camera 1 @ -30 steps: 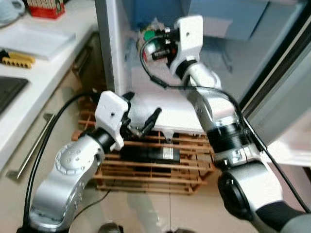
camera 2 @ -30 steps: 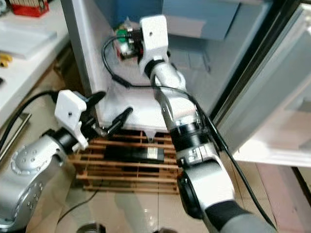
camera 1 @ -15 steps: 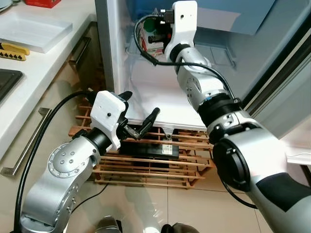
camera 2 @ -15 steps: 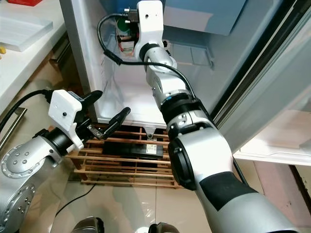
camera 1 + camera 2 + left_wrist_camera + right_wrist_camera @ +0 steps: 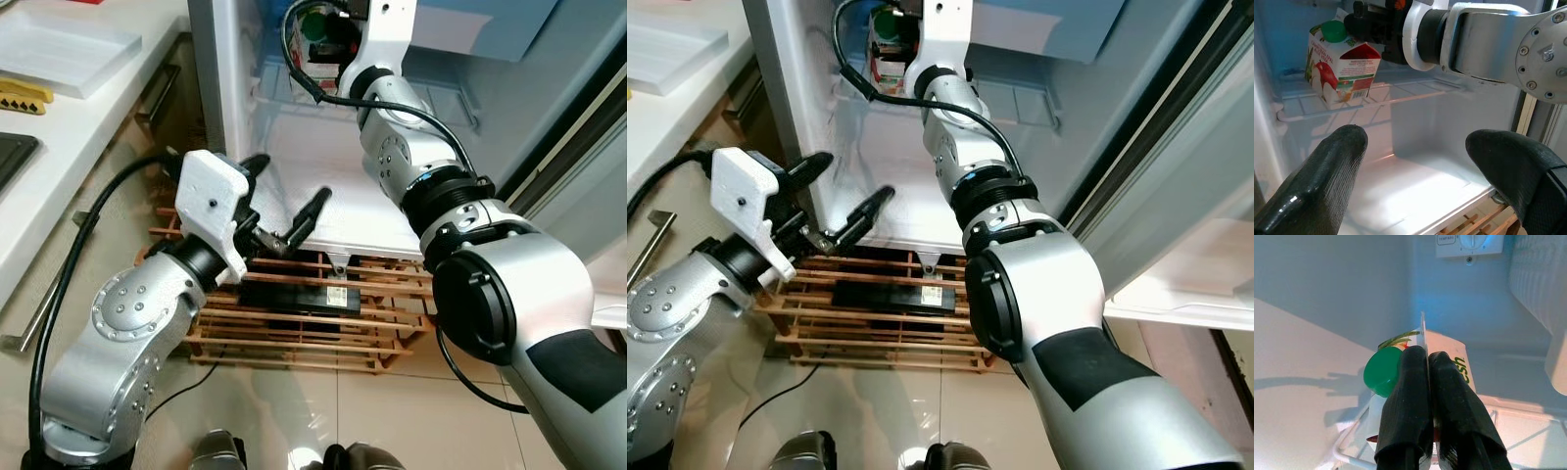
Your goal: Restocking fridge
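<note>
Inside fridge point(image 5: 323, 186): juice carton point(image 5: 1342, 63) on wire shelf point(image 5: 1376, 95), tiled floor point(image 5: 411, 421).

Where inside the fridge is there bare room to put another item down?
The white fridge floor below the wire shelf lies bare. The shelf is free beside the juice carton, which the right tool pinches by its top fin.
</note>
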Robot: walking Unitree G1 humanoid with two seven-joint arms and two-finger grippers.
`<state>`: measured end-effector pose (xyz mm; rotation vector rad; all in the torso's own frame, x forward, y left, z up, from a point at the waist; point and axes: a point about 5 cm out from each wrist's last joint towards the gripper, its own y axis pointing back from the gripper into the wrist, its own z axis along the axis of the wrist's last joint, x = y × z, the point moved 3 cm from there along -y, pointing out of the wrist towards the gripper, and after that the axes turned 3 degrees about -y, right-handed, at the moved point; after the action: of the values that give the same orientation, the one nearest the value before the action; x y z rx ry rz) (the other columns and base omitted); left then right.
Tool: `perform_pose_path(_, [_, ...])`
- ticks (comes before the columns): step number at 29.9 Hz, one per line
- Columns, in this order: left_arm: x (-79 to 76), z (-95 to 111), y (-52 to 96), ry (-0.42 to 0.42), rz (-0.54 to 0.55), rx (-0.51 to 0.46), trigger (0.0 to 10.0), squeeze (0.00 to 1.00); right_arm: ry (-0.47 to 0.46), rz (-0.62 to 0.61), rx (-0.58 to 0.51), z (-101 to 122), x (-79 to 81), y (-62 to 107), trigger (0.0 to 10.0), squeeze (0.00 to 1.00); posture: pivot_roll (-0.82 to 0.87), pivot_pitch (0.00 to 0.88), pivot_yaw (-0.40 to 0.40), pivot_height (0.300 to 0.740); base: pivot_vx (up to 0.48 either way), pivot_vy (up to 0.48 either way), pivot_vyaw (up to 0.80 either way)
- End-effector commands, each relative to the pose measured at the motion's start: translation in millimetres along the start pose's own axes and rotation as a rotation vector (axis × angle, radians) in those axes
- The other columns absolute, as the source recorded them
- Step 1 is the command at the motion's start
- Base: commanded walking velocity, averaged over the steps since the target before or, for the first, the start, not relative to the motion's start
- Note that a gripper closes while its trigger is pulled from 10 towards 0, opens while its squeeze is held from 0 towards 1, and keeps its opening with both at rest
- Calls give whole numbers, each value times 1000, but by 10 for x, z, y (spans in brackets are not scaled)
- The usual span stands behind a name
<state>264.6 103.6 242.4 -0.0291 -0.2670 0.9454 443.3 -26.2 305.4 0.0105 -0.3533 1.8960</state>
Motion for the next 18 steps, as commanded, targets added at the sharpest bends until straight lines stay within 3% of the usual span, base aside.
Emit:
perform_pose_path(1, [-34,67,-1,-2,-13,-19,10000,0,1,-2,-15,65,-30,-12,10000,0,139,140,-145,740,0,0,0])
perform_pose_path(7, [-34,71,6,2,-5,-12,10000,0,-8,10,-12,64,4,-18,10000,0,141,143,-152,740,0,0,0])
perform_pose_path(9, [-33,72,4,4,-3,-11,10000,0,-2,9,-10,58,7,-17,10000,651,141,143,-153,740,0,0,0])
perform_pose_path(10, [-33,74,2,5,-2,-11,10000,0,0,7,-9,54,6,-17,10000,820,141,144,-153,740,0,0,0])
perform_pose_path(12, [-35,75,-5,5,-1,-11,10000,0,1,7,-5,43,6,-15,10000,1000,140,145,-153,740,0,0,0])
perform_pose_path(18, [-30,74,-13,6,2,-9,10000,0,5,19,-7,41,18,-14,10000,1000,138,146,-155,740,0,0,0])
